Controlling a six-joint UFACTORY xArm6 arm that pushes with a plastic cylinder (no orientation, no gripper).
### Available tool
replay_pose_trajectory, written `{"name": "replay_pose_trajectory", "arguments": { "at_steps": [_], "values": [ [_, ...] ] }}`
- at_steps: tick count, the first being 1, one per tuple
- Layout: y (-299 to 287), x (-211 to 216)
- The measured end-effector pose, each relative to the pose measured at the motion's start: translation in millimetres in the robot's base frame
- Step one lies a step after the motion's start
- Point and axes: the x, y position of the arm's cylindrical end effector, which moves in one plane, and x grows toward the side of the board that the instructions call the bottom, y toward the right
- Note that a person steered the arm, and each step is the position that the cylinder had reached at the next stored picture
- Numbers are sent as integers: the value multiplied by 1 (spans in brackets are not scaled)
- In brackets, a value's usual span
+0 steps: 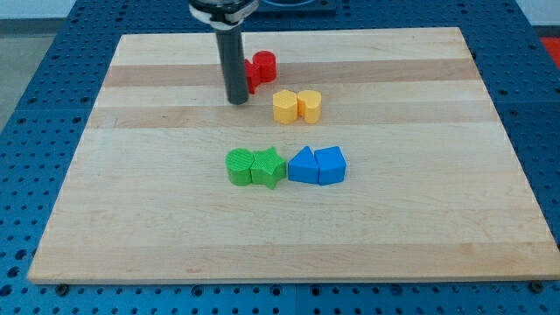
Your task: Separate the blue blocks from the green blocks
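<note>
A green round block (239,166) and a green star block (269,167) touch each other near the board's middle. Just to their right lie a blue triangular block (303,165) and a blue block (332,164), touching each other; the blue triangle sits very close to the green star. My tip (237,101) rests on the board above the green blocks, well apart from them, just left of the red blocks.
Two red blocks (261,67) sit right of the rod, partly hidden by it. Two yellow blocks (297,106) lie below and right of them. The wooden board (131,219) lies on a blue perforated table (35,87).
</note>
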Motion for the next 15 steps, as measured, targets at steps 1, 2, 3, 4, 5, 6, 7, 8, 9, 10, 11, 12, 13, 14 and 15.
{"name": "replay_pose_trajectory", "arguments": {
  "at_steps": [1, 2, 3, 4, 5, 6, 7, 8, 9, 10, 11, 12, 13, 14, 15],
  "values": [
    [-23, 34],
    [-14, 53],
    [15, 67],
    [46, 82],
    [83, 88],
    [118, 103],
    [126, 119],
    [124, 123],
    [111, 132],
    [84, 137],
    [53, 137],
    [23, 137],
    [14, 150],
    [15, 187],
    [36, 191]
  ]
}}
